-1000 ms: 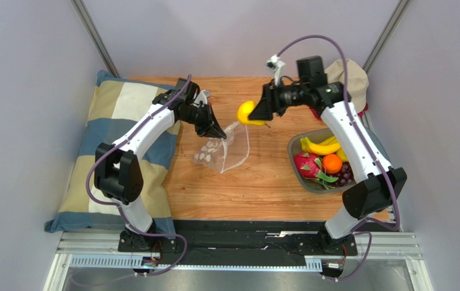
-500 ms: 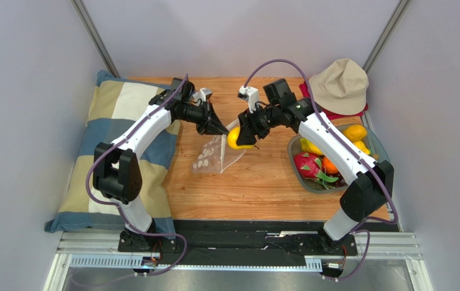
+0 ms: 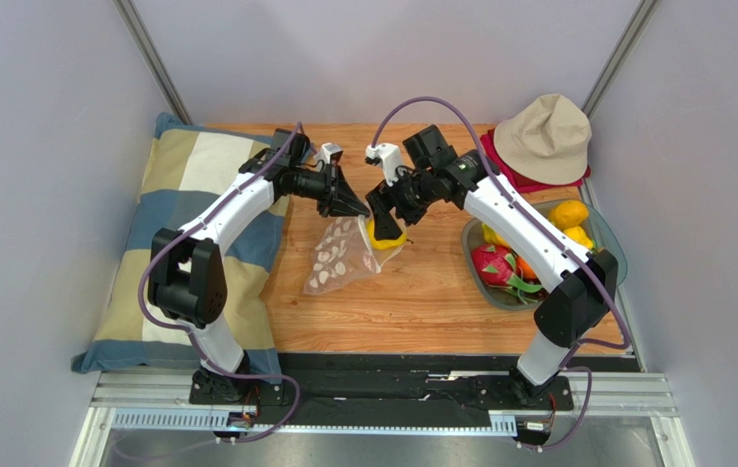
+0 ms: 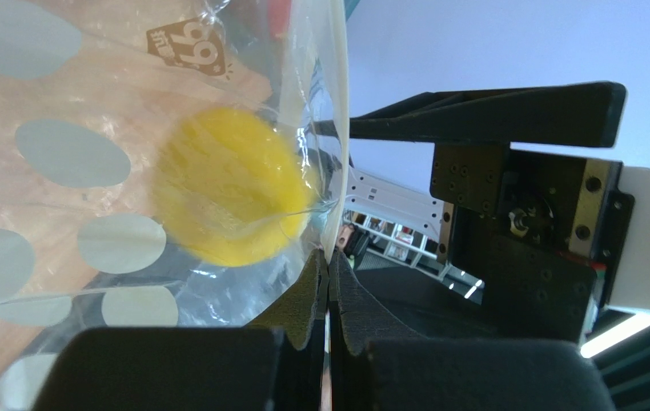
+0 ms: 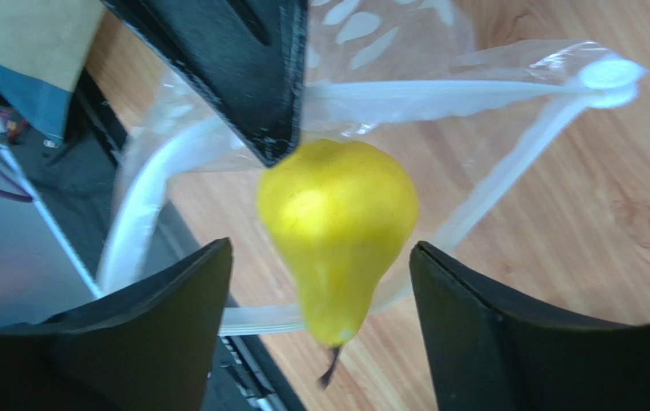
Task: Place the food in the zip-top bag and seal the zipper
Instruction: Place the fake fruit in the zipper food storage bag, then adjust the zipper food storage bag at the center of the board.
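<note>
The wooden table [image 3: 422, 302] fills the middle of the top view, with a checked blue and cream pillow [image 3: 163, 233] along its left edge. The left arm [image 3: 236, 199] rises from its base, bends at the elbow over the pillow and reaches right towards the table's centre. The right arm [image 3: 529, 219] arches over from the right and points down and leftwards, so the two wrists nearly meet. A beige hat [image 3: 543, 136] lies on a red cloth [image 3: 501, 163] at the far right corner. Just in front of it a grey tray [image 3: 470, 243] holds bananas [image 3: 493, 236], a pink dragon fruit [image 3: 493, 263] and two yellow fruits [image 3: 571, 216], partly hidden by the right arm. The zip-top bag [image 3: 336, 261] hangs slanting from the left gripper [image 3: 353, 206], whose fingers are clenched on the whitish zipper [image 4: 334, 128] at the mouth edge. The right gripper [image 3: 383, 219] has its fingers [image 5: 174, 317] spread wide, with clear gaps to the yellow pear [image 5: 337, 231] between them, so it is released. The pear sits in the ring of the opened mouth, seen through the dotted film from the left wrist. A small brown tag [image 4: 184, 51] on the bag reads something like "99"; its smaller print cannot be read.
</note>
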